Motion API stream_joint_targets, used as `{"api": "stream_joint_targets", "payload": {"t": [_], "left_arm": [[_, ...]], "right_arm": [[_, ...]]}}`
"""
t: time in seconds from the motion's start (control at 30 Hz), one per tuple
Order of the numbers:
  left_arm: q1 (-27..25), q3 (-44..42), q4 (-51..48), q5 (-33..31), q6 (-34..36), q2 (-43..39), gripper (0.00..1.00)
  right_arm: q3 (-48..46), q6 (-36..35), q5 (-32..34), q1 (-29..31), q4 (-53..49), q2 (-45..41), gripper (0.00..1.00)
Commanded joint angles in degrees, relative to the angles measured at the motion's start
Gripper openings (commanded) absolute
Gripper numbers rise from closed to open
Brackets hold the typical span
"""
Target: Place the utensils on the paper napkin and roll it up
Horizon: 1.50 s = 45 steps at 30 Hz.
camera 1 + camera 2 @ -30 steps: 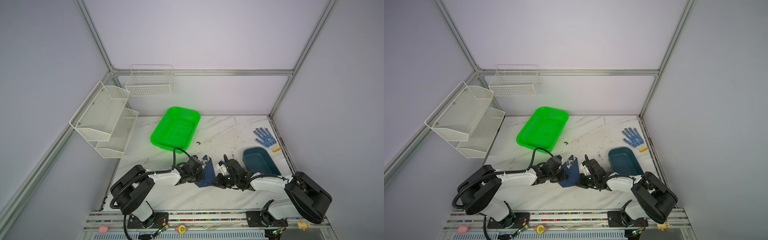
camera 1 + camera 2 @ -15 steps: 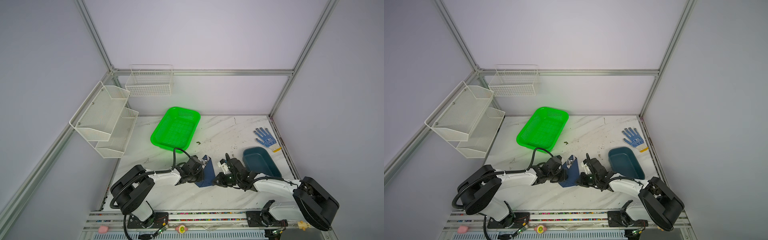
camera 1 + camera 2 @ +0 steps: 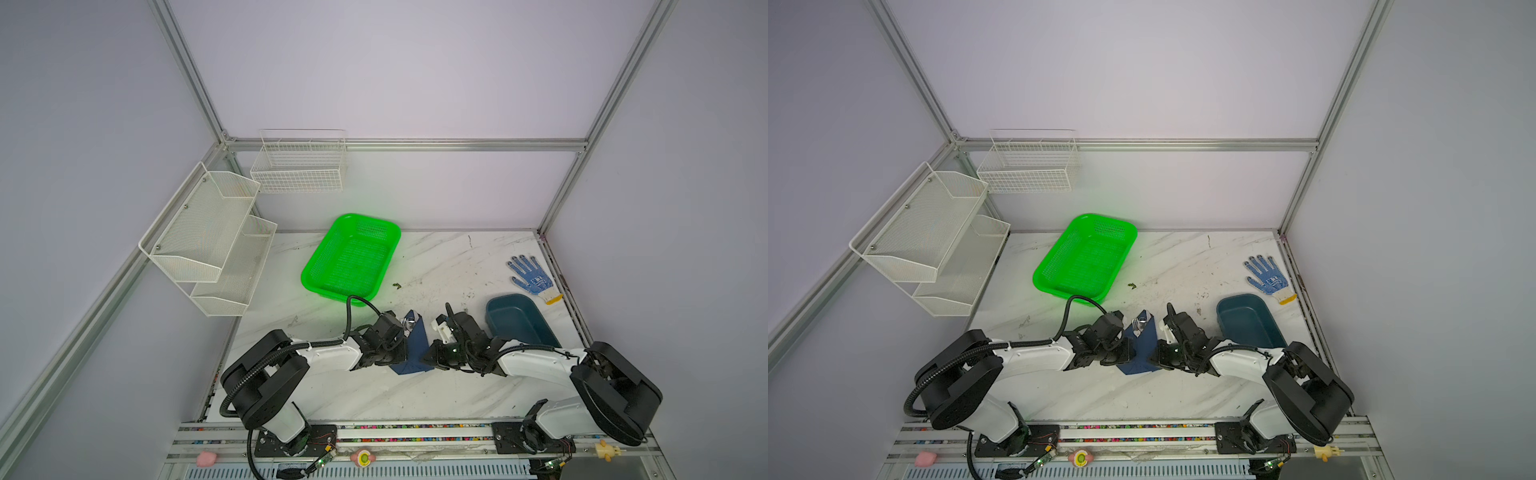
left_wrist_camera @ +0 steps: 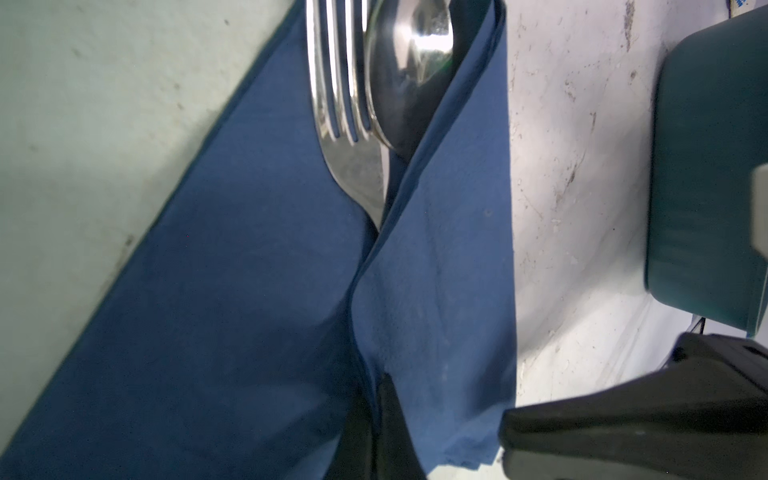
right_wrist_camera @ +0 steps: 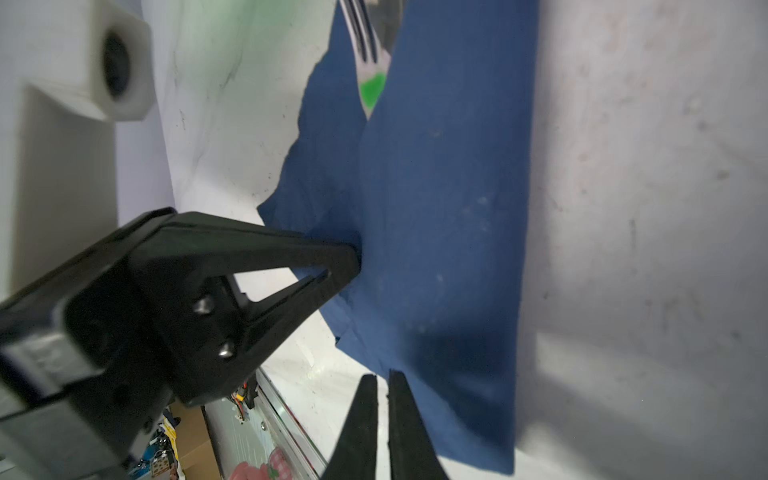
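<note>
The paper napkin (image 5: 449, 208) is half wrapped over fork (image 4: 332, 83) and spoon (image 4: 407, 62); left claw (image 5: 353, 259) and right claw (image 5: 382, 378), the first pressed together, the second slightly open, should probably roll it tighter next.

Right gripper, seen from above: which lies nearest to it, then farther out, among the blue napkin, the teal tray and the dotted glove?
1. paper napkin: in the middle, right beside the right gripper.
2. teal tray: off to the right.
3. glove: beyond the tray, by the table's right edge.
</note>
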Motion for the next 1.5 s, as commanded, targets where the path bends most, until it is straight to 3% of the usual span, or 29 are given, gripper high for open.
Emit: {"api": "stream_joint_targets", "payload": {"t": [0.0,0.4,0.63,0.7,1.0,1.1,1.47], "left_arm": [[-0.2,0.7,0.3,-1.0,1.0,-0.6,0.04],[-0.4,0.7,0.6,-1.3,1.3,-1.5,0.06],[-0.4,0.0,-0.8,-2.1,1.0,-4.2,0.17],[-0.5,-1.4,-1.4,-4.6,0.1,-6.8,0.31],[0.2,-5.1,-12.6,-14.4,-2.3,-17.7,0.64],[1.2,-7.4,-13.8,-14.9,-4.1,-19.7,0.69],[4.1,-12.6,-5.2,-9.9,-8.6,-18.5,0.66]], "right_arm": [[2.4,0.5,-0.9,1.0,2.4,1.4,0.11],[3.0,-0.1,1.0,1.4,2.0,5.4,0.1],[1.5,-0.5,1.1,1.4,2.8,6.8,0.1],[1.6,-0.6,1.0,1.4,2.7,6.9,0.1],[2.4,-1.4,1.0,1.4,1.5,6.5,0.1],[2.4,-1.4,1.1,1.4,1.5,6.6,0.1],[2.2,-1.0,1.1,1.4,1.4,6.5,0.1]]}}
